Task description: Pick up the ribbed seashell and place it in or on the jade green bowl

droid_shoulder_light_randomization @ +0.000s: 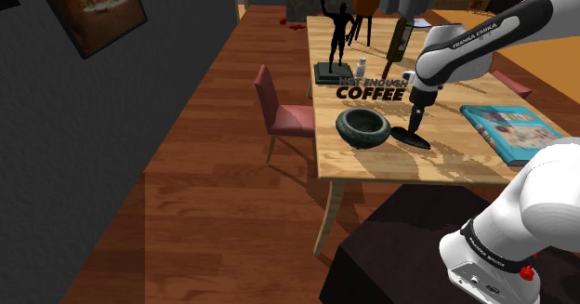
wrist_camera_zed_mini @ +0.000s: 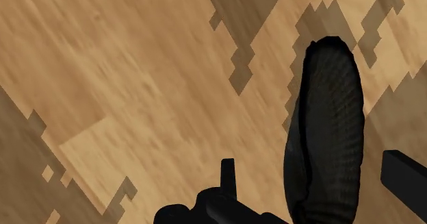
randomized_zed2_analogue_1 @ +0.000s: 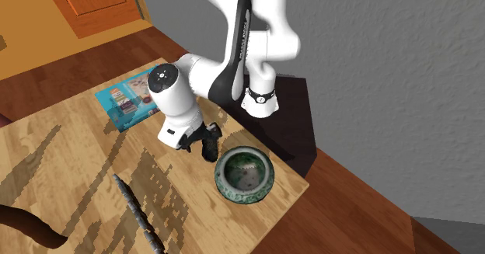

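The ribbed seashell (wrist_camera_zed_mini: 325, 127) is drawn dark, almost black, and lies on the wooden table (droid_shoulder_light_randomization: 372, 167). My gripper (wrist_camera_zed_mini: 315, 181) is open and hangs low over it. The shell sits between the two fingers, nearer one of them, and neither visibly touches it. In the shoulder view the gripper (droid_shoulder_light_randomization: 415, 121) points down at the shell (droid_shoulder_light_randomization: 410, 138), just right of the dark green bowl (droid_shoulder_light_randomization: 362, 127). In the second exterior view the gripper (randomized_zed2_analogue_1: 208, 147) is close beside the bowl (randomized_zed2_analogue_1: 244, 175), which stands near the table's corner with nothing in it.
A blue book (droid_shoulder_light_randomization: 511, 130) lies toward the shoulder view's right. Behind the bowl stand black COFFEE letters (droid_shoulder_light_randomization: 370, 90), a black figurine (droid_shoulder_light_randomization: 336, 37) and a dark bottle (droid_shoulder_light_randomization: 402, 33). A red chair (droid_shoulder_light_randomization: 279, 116) stands at the table's left side in the shoulder view.
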Controlling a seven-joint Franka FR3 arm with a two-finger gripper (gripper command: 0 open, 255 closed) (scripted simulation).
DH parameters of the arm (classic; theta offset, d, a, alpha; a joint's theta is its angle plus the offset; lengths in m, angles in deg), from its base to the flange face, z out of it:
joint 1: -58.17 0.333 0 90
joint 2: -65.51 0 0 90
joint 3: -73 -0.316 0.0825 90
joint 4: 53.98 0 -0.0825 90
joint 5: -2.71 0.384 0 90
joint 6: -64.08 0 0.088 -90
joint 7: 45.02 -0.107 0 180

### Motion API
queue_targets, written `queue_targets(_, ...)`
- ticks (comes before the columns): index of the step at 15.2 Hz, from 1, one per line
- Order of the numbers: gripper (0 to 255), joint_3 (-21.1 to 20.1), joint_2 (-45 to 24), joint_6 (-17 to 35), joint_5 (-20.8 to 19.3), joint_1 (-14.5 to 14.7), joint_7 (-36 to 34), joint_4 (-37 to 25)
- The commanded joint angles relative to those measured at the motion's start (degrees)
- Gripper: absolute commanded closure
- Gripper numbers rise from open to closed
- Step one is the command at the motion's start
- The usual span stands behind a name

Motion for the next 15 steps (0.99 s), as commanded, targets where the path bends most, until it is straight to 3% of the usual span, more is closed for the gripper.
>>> queue_targets(1,0,0.39,-1.26,2.01,0.57,0.19,0.49,0.86)
queue_targets(10,0,0.65,-2.39,3.54,1.2,0.41,1.01,1.39)
queue_targets(11,255,0.65,-2.39,3.54,1.2,0.41,1.01,1.39)
queue_targets(15,255,0.67,-2.45,3.63,1.23,0.42,1.03,1.42)
